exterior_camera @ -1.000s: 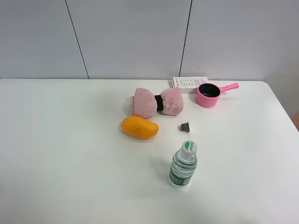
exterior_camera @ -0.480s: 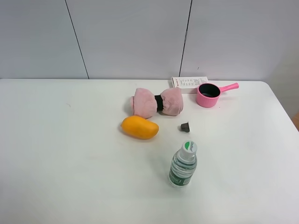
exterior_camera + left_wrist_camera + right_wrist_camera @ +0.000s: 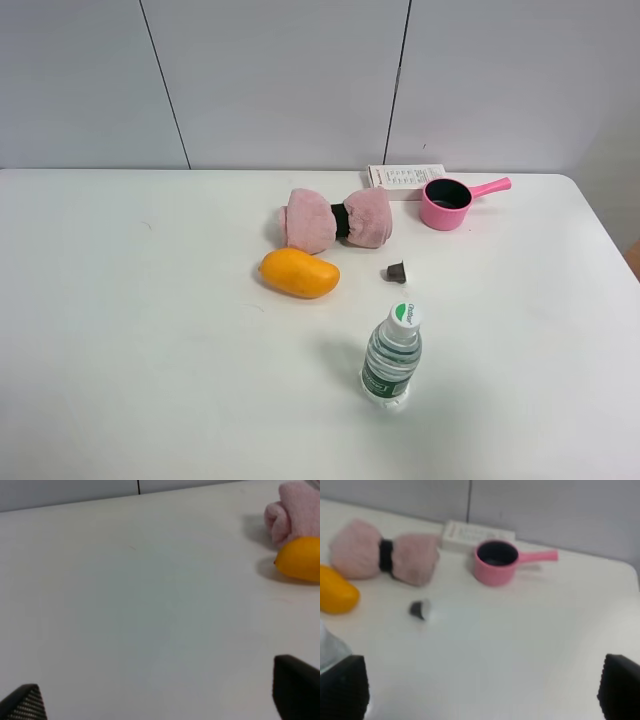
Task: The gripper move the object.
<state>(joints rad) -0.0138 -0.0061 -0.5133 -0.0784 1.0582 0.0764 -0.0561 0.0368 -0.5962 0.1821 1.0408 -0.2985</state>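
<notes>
The orange-yellow mango (image 3: 298, 273) lies on the white table (image 3: 130, 320), just in front of the pink rolled towel (image 3: 335, 219). It also shows in the left wrist view (image 3: 300, 560) and in the right wrist view (image 3: 336, 596). No gripper shows in the exterior high view. My left gripper (image 3: 160, 700) is open and empty, its fingertips (image 3: 25, 702) wide apart over bare table, well away from the mango. My right gripper (image 3: 480, 690) is open and empty, its fingertips (image 3: 620, 687) wide apart, with the mango far off to one side.
A water bottle (image 3: 391, 352) stands in front of the mango. A small dark cap (image 3: 396, 271) lies right of it. A pink saucepan (image 3: 449, 203) and a white printed box (image 3: 405, 177) sit at the back by the wall.
The water bottle stands where it was in the exterior high view. Nothing on the table has moved.
</notes>
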